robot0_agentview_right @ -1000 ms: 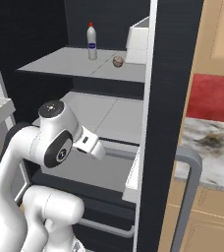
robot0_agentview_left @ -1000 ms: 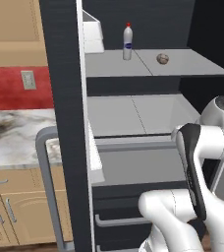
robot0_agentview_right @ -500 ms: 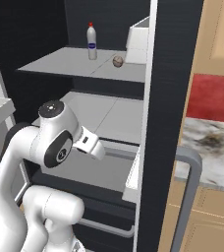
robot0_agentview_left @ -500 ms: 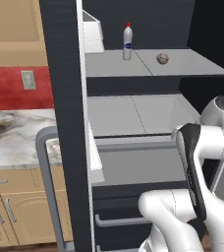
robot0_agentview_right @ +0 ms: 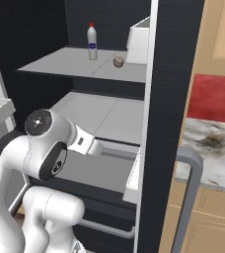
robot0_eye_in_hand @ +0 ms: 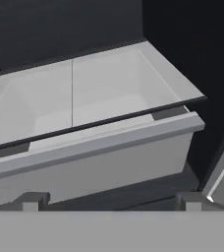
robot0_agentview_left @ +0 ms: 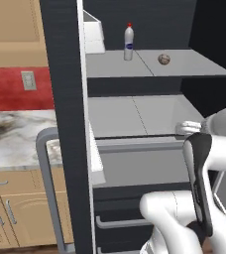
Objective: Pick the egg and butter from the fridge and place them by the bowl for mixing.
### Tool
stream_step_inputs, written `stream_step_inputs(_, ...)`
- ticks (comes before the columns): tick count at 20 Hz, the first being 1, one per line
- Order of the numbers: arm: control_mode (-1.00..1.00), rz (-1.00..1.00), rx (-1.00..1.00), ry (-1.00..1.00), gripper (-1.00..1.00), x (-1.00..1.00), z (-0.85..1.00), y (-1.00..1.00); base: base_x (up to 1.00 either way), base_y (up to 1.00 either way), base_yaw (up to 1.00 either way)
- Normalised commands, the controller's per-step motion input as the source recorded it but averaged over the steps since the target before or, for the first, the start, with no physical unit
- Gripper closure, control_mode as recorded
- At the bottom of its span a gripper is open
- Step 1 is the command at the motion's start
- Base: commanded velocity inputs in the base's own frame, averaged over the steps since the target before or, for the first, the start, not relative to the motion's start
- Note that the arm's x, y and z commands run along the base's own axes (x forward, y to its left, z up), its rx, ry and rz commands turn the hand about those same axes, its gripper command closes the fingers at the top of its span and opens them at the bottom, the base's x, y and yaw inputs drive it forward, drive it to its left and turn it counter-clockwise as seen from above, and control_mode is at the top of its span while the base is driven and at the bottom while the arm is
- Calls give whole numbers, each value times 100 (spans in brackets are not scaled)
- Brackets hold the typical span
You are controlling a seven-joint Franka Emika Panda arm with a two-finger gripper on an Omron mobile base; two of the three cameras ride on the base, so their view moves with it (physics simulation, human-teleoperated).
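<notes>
A kitchen: an open black fridge (robot0_agentview_left: 65, 124) beside tan wooden cabinets (robot0_agentview_left: 11, 213), a marble counter (robot0_agentview_left: 16, 139) and red backsplash (robot0_agentview_left: 11, 89).

The fridge (robot0_agentview_left: 65, 99) is black with pale grey shelves. On its upper shelf, a brownish-tan egg (robot0_agentview_left: 164, 59) and a white bottle (robot0_agentview_left: 129, 43), red-capped with a blue label. At left, tan wooden cabinets (robot0_agentview_left: 11, 218), a red wall band (robot0_agentview_left: 11, 89), and a marbled white-and-grey surface (robot0_agentview_left: 11, 136).
</notes>
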Motion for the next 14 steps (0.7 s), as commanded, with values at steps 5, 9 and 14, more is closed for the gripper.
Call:
stream_step_inputs(5, -100, -5, -12, -26, -100, 6, 44, 21, 0, 0, 0)
stream_step_inputs(9, -100, -2, -17, -14, -100, 6, 54, 22, 0, 0, 0)
stream_step_inputs(14, -100, -3, -10, 0, -100, 0, 56, 4, 0, 0, 0)
